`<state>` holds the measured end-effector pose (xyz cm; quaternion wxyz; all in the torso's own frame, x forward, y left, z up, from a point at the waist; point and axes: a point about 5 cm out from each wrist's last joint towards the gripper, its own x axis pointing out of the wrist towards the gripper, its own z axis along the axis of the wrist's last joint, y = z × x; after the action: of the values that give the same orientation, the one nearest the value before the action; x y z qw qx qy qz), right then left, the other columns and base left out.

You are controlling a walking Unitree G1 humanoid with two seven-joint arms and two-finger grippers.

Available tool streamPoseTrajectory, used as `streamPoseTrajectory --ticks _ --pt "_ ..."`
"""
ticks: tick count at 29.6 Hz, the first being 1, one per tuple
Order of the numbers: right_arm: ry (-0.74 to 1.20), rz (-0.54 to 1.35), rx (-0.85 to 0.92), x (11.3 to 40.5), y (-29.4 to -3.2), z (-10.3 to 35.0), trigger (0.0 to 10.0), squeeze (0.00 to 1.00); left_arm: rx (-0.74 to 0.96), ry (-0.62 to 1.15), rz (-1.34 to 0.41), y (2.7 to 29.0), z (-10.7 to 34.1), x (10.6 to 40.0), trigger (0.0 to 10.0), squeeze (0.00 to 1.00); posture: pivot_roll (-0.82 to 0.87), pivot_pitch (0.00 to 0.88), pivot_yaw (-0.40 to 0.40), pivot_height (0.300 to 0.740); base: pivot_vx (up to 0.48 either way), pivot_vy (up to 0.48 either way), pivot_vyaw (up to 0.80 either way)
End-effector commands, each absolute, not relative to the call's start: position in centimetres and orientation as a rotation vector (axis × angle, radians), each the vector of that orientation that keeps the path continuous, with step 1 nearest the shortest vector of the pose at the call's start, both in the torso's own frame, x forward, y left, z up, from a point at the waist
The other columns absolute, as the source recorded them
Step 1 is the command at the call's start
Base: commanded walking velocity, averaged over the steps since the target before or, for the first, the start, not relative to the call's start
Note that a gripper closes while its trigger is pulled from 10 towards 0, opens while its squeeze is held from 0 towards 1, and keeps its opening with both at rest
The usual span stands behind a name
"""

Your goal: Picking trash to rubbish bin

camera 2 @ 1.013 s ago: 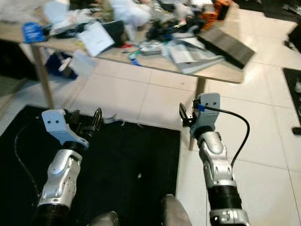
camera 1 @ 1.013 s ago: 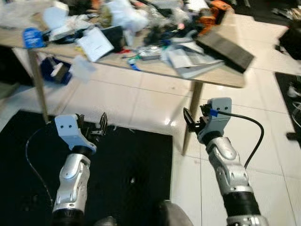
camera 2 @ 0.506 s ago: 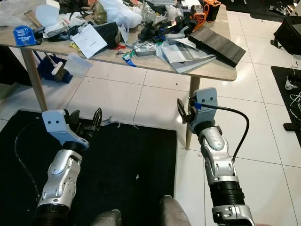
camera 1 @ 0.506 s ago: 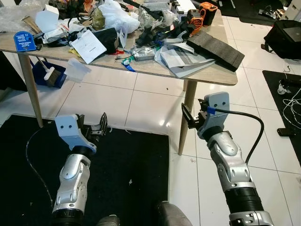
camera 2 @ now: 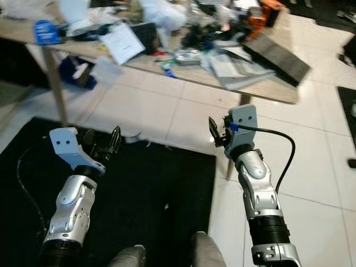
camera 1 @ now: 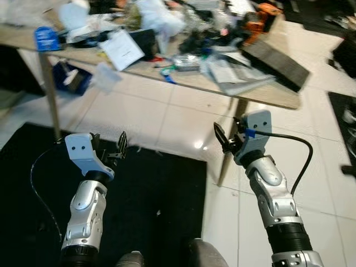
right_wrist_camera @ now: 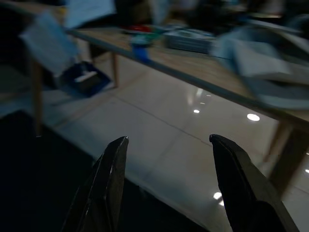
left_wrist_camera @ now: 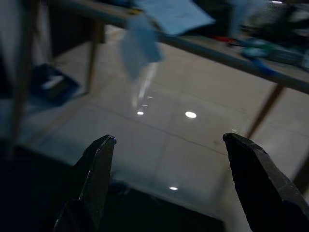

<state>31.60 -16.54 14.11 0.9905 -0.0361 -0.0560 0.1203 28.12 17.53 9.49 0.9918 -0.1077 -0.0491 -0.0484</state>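
A wooden table (camera 1: 281, 95) stands ahead, heaped with trash: papers (camera 1: 123, 49), white plastic bags (camera 1: 161, 14), grey sheets (camera 1: 231, 72) and a dark foam block (camera 1: 278, 55). A pale plastic sheet (camera 1: 105, 76) hangs off its near edge. My left gripper (camera 1: 118, 149) is held open over the black mat (camera 1: 144, 189) with nothing between its fingers (left_wrist_camera: 99, 169). My right gripper (camera 1: 222, 139) is also open and empty, just in front of the table's near leg (camera 1: 229, 150). A small white scrap (camera 1: 158, 212) lies on the mat.
White floor tiles (camera 1: 167, 117) stretch under and beyond the table. A blue dustpan (camera 1: 71, 79) sits on the floor under the table's left side, by the left leg (camera 1: 50, 94). An orange tool (camera 1: 257, 16) rests at the table's far right. My feet (camera 1: 201, 253) show at the bottom.
The whole picture has shifted and blurred, so the camera has moved. Both arms keep the same pose with fingers open.
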Motion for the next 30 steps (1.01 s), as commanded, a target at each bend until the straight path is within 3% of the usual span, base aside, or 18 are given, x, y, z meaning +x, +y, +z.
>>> streamPoseTrajectory --ticks 1,21,30 --pt "-0.088 0.232 -0.078 31.5 -16.8 13.5 10.0 0.00 -0.225 -0.066 -0.092 17.4 8.7 27.8 10.0 0.00 0.01 0.151 -0.013 0.740 0.000 0.000 0.00" --pt "-0.192 0.242 -0.077 31.5 -16.2 15.0 10.0 0.00 -0.177 -0.134 -0.086 17.3 9.6 27.7 10.0 0.00 0.01 0.153 -0.011 0.740 0.000 0.000 0.00" --pt "-0.194 0.246 -0.076 31.5 -16.1 14.9 10.0 0.00 -0.177 -0.135 -0.090 17.3 9.6 27.7 10.0 0.00 0.01 0.153 -0.011 0.740 0.248 0.000 0.00"
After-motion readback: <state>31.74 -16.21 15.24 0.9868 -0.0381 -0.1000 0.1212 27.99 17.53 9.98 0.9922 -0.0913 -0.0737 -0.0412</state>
